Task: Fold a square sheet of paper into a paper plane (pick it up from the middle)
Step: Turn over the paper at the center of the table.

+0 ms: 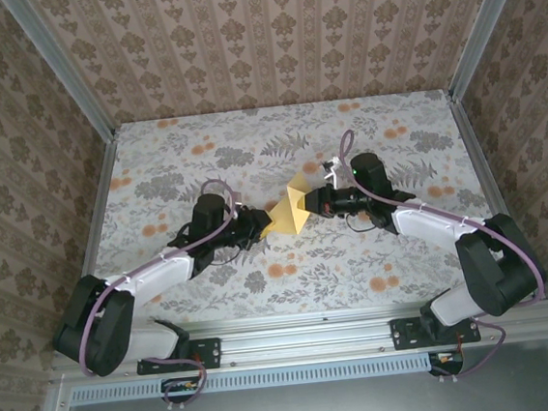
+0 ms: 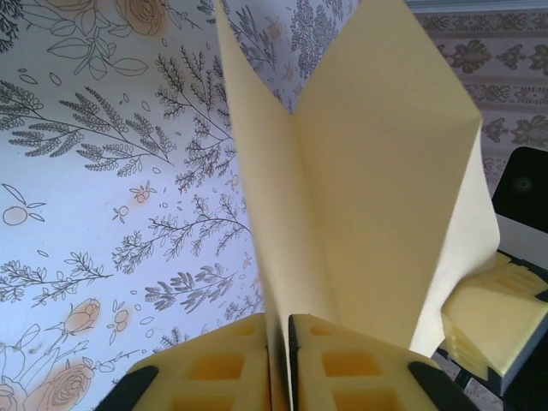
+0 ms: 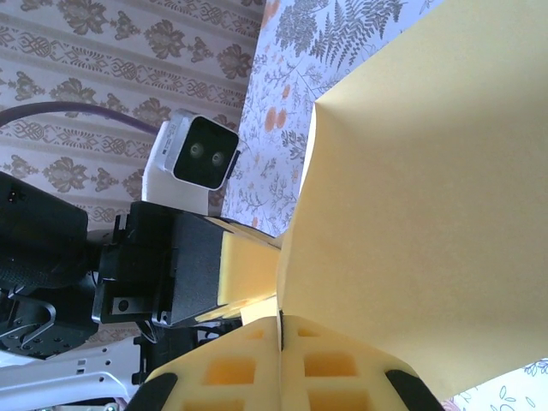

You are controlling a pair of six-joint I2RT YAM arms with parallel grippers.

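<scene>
The yellow-orange square sheet of paper [image 1: 288,212] is held up off the table between both arms, bent into a V with a centre crease. My left gripper [image 1: 259,224] is shut on its left edge; in the left wrist view the paper [image 2: 368,171] rises from between the closed yellow pads [image 2: 223,364]. My right gripper [image 1: 314,200] is shut on the opposite edge; in the right wrist view the sheet [image 3: 428,214] fans out from the closed pads [image 3: 342,368], and the left gripper's pad [image 3: 248,274] shows just behind it.
The table wears a floral cloth [image 1: 277,137] with small orange flower prints. Patterned walls and metal posts [image 1: 95,164] box in the workspace. The left wrist camera [image 3: 199,154] faces the right wrist view. Open cloth lies behind and in front of the grippers.
</scene>
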